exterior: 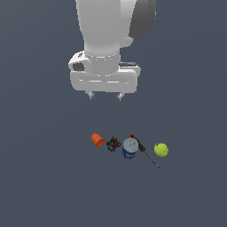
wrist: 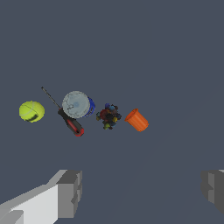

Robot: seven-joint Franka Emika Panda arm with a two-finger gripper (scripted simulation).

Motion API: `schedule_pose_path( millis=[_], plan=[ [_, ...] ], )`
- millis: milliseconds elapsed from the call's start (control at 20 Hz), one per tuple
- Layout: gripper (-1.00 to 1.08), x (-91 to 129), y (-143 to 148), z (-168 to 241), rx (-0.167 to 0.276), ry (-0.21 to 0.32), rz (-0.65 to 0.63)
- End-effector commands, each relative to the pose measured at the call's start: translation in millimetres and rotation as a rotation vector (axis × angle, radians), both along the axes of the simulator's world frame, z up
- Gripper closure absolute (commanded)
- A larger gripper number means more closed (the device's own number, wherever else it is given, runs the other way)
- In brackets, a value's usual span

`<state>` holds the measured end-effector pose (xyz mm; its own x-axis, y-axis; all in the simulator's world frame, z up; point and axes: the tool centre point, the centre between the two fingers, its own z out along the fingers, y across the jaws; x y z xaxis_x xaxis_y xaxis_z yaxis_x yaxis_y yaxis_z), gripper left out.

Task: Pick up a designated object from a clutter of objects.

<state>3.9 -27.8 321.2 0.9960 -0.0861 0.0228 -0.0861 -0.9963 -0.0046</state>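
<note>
The designated object, a small orange tapered cup, lies tipped on its side at the exterior view's left end of the clutter of objects. My gripper hangs high above the row, open and empty, its grey fingers spread wide. Beside the cup sits a dark multicoloured small object, then a blue silver-topped can, a red-handled thin tool and a yellow-green tennis ball.
All items rest in a loose line on a plain dark grey floor. The can and the tool's handle touch or nearly touch. A small gap separates the cup from the dark object.
</note>
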Motion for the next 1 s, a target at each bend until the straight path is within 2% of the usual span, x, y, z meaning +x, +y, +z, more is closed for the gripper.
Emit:
schedule_pose_path(
  millis=[0,500,950],
  plan=[
    [-0.92,0,0,0,0.0,0.0,0.0],
    [-0.92,-2,4,10,0.037,-0.02,-0.019],
    [-0.92,0,2,4,0.032,-0.019,0.002]
  ],
)
